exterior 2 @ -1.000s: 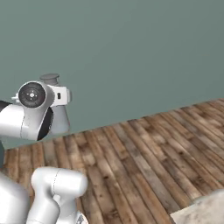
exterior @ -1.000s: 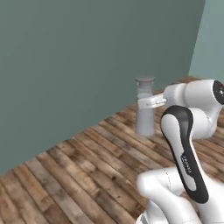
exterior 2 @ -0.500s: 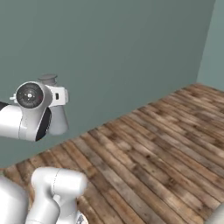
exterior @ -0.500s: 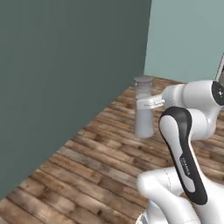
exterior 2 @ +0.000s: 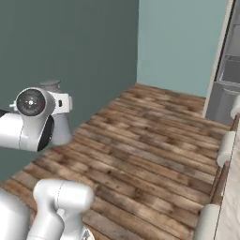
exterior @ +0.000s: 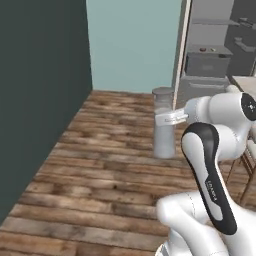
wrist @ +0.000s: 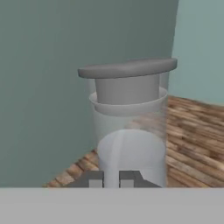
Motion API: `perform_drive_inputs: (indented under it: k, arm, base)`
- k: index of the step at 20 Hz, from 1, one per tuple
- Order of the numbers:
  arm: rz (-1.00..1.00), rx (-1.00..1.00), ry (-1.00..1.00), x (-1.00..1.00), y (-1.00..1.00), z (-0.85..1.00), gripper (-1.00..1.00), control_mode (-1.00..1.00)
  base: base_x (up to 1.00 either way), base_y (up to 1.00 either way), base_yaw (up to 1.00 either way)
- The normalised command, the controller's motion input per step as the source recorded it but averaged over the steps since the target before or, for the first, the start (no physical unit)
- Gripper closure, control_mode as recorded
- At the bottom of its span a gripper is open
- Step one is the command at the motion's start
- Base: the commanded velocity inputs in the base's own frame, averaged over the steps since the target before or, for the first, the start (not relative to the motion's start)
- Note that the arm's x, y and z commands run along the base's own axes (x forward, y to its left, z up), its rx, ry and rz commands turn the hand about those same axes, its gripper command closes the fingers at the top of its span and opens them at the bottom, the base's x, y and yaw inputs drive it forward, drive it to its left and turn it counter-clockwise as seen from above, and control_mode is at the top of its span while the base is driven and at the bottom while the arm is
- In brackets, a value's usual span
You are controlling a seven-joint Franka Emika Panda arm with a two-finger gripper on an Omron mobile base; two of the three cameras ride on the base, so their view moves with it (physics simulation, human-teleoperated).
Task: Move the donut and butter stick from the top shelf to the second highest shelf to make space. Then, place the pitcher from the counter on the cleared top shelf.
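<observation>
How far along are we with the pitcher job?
Done: pitcher picked up. In hand: end effector shut on it, above the wood floor. Left: shelving it in the distant fridge; donut and butter there are too small to judge.

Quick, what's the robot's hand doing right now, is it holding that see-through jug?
Gripper: jaws shut on the thin handle of the tall clear glass-like pitcher with the grey lid, which it holds upright in the air.
</observation>
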Motion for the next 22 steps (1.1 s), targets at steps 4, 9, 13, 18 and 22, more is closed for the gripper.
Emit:
perform_drive_inputs:
  k: [4,9,13,18,22]
  arm:
    - [0.00,0.00,0.00,0.00,0.00,0.00,1.00,1.00]
    - [0.00,0.00,0.00,0.00,0.00,0.00,1.00,1.00]
    - [0.00,0.00,0.00,0.00,0.00,0.00,1.00,1.00]
    - [0.00,0.00,0.00,0.00,0.00,0.00,1.00,1.00]
    - [0.00,0.00,0.00,0.00,0.00,0.00,1.00,1.00]
  base:
    - [0.72,0.00,-0.63]
    - [0.89,0.05,-0.57]
    - [1.00,0.21,-0.47]
    - [1.00,0.19,-0.38]
    - [1.00,0.07,-0.32]
